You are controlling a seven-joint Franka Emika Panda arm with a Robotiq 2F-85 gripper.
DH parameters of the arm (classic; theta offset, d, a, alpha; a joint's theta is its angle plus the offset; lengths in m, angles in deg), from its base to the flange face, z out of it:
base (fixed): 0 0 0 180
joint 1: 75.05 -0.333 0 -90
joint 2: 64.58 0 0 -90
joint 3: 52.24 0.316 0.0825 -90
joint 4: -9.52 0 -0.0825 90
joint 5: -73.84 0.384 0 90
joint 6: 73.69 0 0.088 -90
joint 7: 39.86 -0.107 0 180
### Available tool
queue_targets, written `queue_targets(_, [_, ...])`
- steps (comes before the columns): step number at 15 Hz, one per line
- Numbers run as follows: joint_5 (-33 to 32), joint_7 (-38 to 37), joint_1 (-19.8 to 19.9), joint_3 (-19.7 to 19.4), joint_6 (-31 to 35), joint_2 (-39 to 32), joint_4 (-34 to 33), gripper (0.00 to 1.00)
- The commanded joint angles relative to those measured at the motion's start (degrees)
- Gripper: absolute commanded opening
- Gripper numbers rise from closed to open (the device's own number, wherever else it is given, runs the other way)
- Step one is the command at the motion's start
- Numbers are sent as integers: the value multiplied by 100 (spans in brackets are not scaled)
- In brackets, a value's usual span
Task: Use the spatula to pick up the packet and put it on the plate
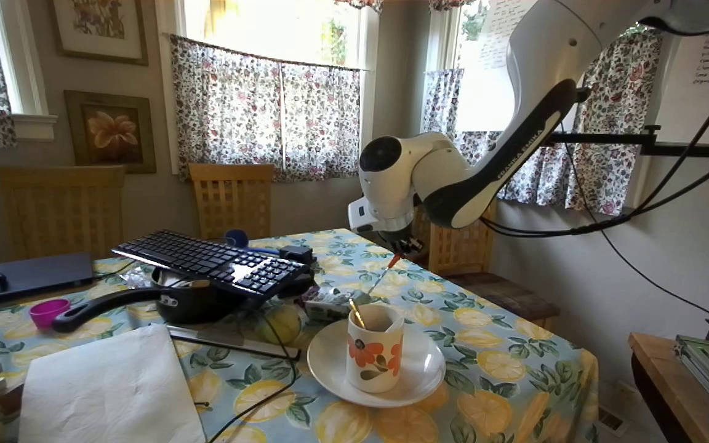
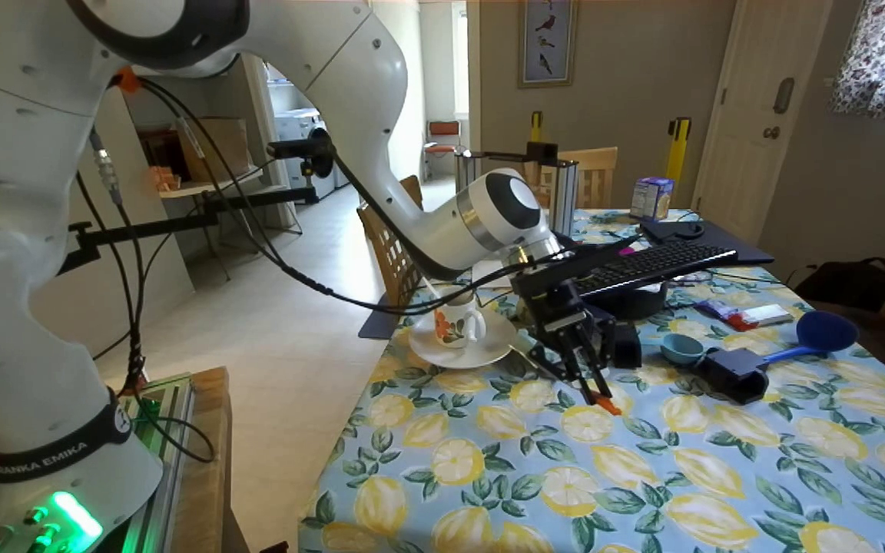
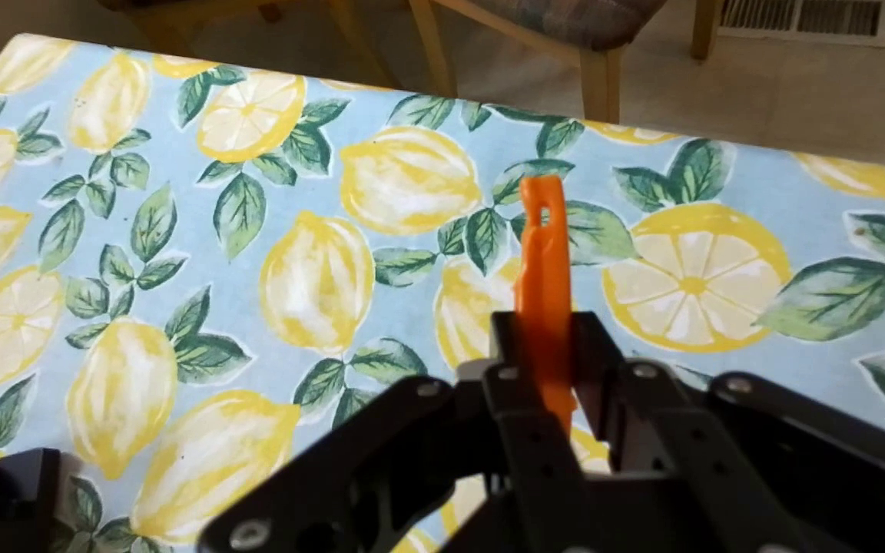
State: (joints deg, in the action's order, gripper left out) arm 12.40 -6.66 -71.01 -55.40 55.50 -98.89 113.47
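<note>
One hand (image 3: 545, 326) pinches the spatula (image 3: 546, 269) by its handle, presumably freeing the blade to scoop; in an exterior view the apparent packet (image 1: 330, 300) lies beyond the plate (image 1: 425, 366), to the left.

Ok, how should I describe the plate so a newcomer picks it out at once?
Look across the lemon-print cloth to the orange-flowered cup. The plate is the wide dish that the cup stands on. It is plain, unlike the cup, and round, unlike the white paper.
</note>
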Motion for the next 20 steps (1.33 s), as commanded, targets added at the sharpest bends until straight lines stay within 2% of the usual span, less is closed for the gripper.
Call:
queue_targets(1, [-61,-194,-86,60,-144,-136,-181,5])
queue_targets(12, [-29,-641,-310,190,-111,-465,-574,5])
queue_targets(20, [-96,-490,-300,114,-351,-452,-553,5])
